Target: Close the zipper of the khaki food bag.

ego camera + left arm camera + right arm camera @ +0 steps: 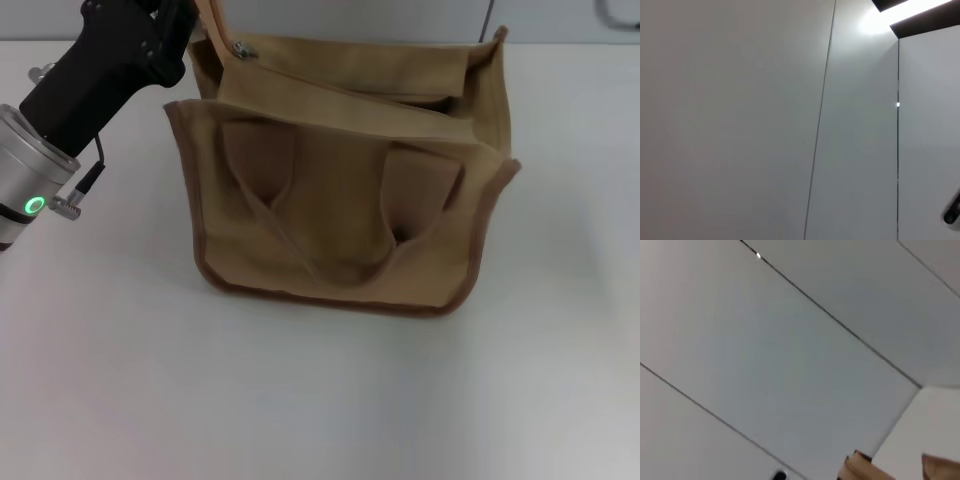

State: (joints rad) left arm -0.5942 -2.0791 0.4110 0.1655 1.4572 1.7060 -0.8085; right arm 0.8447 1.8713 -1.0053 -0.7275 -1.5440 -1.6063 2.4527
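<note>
The khaki food bag (340, 210) stands on the white table in the head view, its looped handle lying flat against the near side. The zipper's silver pull tab (241, 48) sits at the far left end of the top flap. A dark gap shows under the flap toward the right end. My left gripper (175, 25) is at the bag's far left corner, right beside the pull tab, with its fingers cut off by the picture's edge. A tan bit of the bag (857, 469) shows in the right wrist view. My right gripper is out of view.
The white table (300, 400) spreads around the bag on all sides. A grey wall runs behind it. Both wrist views show mostly grey wall panels (740, 120).
</note>
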